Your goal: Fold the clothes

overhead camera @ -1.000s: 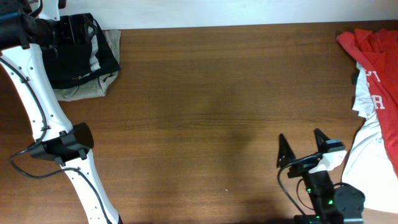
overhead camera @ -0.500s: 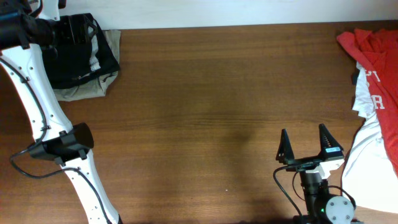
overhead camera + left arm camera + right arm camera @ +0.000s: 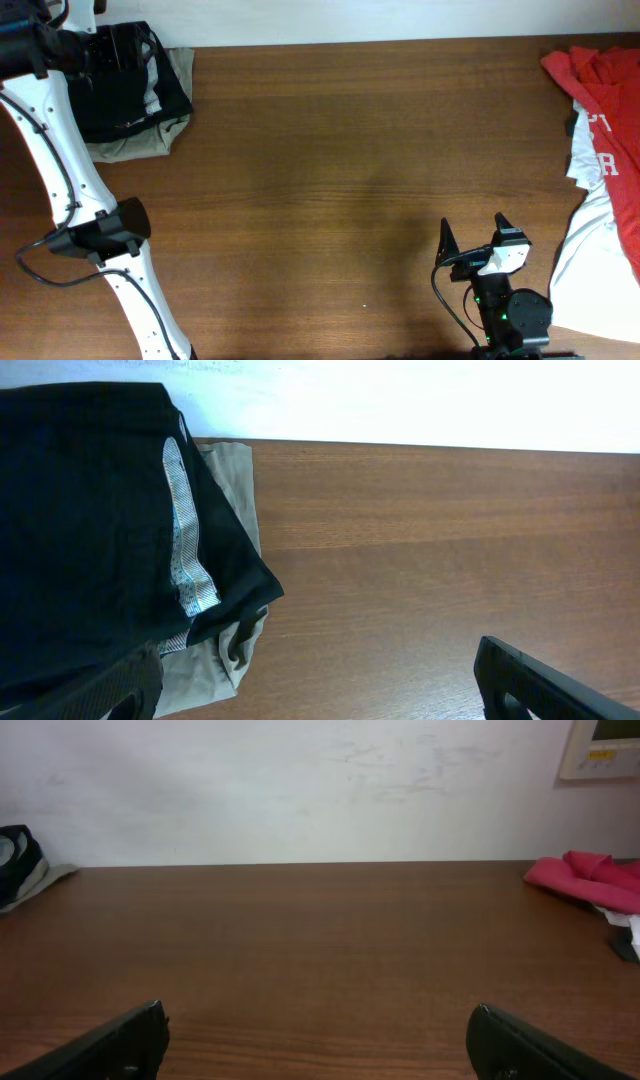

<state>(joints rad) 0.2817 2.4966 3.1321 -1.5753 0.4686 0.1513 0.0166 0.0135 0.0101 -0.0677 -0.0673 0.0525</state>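
Note:
The black shorts with a pale grey-white waistband lie folded on the khaki shorts at the table's far left corner. My left gripper hovers over this pile, open and empty. In the left wrist view its fingers straddle the pile's right edge, with the black shorts and khaki shorts at left. My right gripper is open and empty above bare table near the front edge, and its fingers show spread in the right wrist view. A red shirt lies on a white shirt at the right edge.
The brown wooden table stretches between the two piles. A white wall runs along the far edge. The left arm's white links and black cable cross the table's left side.
My right gripper has shifted slightly left and turned a little near the front edge, staying open. The left arm and the clothes have not moved.

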